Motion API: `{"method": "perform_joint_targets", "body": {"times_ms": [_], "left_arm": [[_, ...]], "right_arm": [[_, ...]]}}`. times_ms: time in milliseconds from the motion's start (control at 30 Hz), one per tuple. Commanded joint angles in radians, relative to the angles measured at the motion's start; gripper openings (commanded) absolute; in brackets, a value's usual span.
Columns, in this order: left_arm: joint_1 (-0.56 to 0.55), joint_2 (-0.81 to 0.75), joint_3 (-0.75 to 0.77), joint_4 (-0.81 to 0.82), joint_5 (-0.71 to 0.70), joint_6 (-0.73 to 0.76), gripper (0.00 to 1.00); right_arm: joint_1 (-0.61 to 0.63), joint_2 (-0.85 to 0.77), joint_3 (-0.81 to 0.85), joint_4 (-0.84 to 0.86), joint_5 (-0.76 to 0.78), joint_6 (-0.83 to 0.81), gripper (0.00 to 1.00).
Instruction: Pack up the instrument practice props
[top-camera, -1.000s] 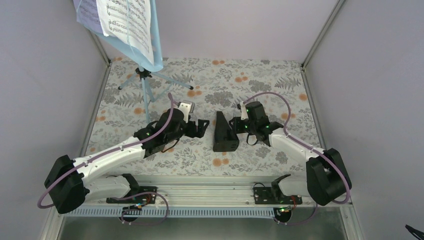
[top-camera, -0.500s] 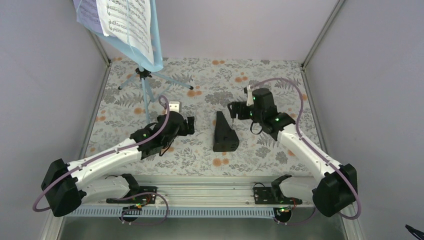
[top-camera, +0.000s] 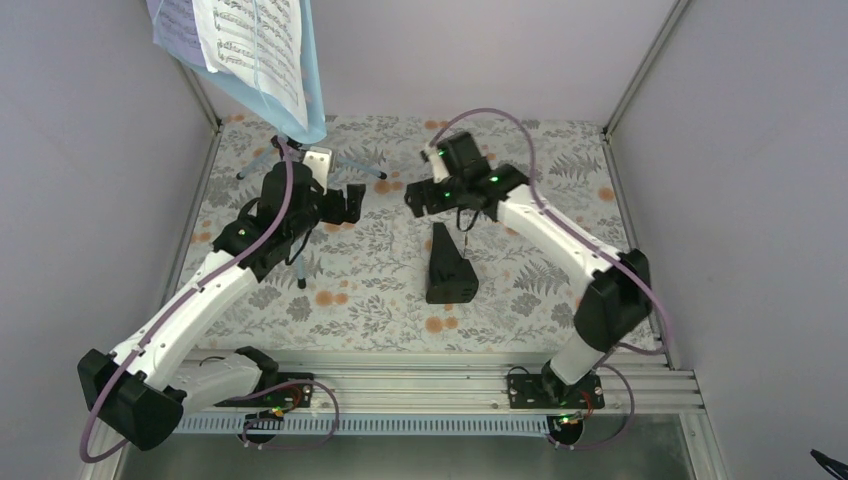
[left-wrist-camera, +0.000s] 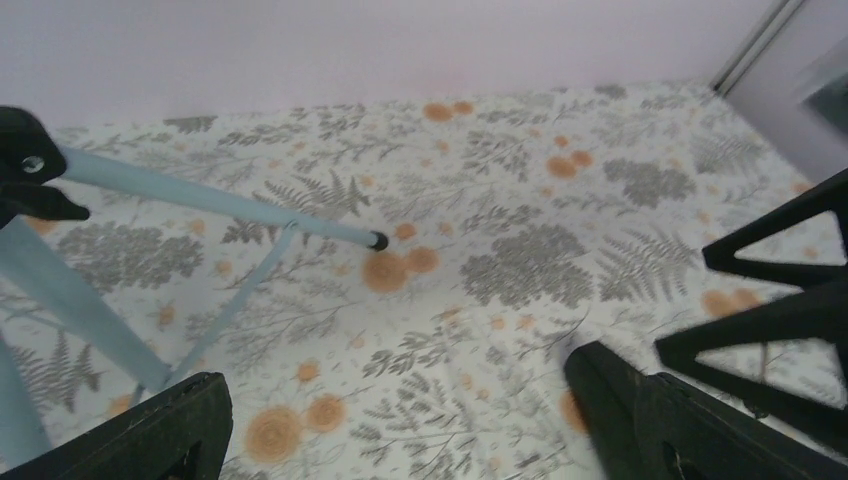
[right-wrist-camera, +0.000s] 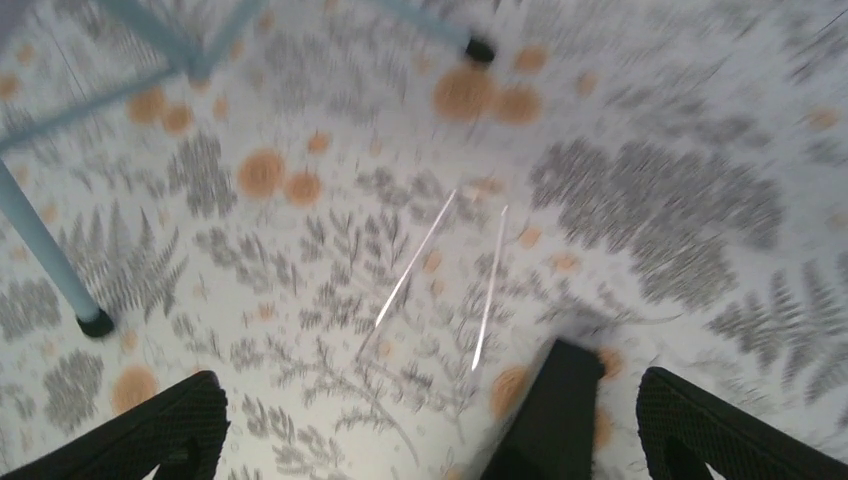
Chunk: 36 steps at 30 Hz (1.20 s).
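"Are the fingers holding anything?"

"No. The left gripper (top-camera: 347, 200) and the right gripper (top-camera: 415, 198) are both spread wide and empty."

"Where are the props?"

"The metronome (top-camera: 448, 268) lies on its side close under the right fingers, apart from them. The music stand (top-camera: 314, 100), carrying the sheet music (top-camera: 255, 50), has a leg just ahead of the left fingers."

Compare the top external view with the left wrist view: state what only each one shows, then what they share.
Only top external: the sheet-music pages on the music stand and both arms whole. Only left wrist: the thin brace under a stand leg, seen close. Both: the tripod legs, the floral table cover and the open left pincer.
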Motion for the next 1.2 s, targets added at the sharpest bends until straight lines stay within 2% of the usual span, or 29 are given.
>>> {"method": "perform_joint_targets", "body": {"times_ms": [0,267,633,833,1033,1167], "left_arm": [[0.012,-0.003,0.013,-0.078,-0.085,0.093,1.00],[0.016,-0.013,-0.006,-0.086,-0.151,0.111,1.00],[0.016,-0.037,-0.023,-0.102,-0.236,0.095,1.00],[0.016,-0.034,-0.027,-0.105,-0.254,0.097,1.00],[0.016,-0.029,-0.030,-0.105,-0.252,0.099,1.00],[0.016,-0.023,-0.028,-0.105,-0.242,0.100,1.00]], "right_arm": [[0.039,0.118,0.015,-0.130,0.058,-0.004,0.98],[0.013,0.247,-0.048,-0.128,0.045,0.034,0.99],[-0.036,0.356,-0.008,-0.146,0.104,0.032,0.99],[-0.049,0.392,0.000,-0.122,0.063,0.036,0.98],[-0.050,0.408,-0.005,-0.082,0.062,0.056,0.92],[-0.052,0.440,0.013,-0.079,0.077,0.063,0.80]]}}
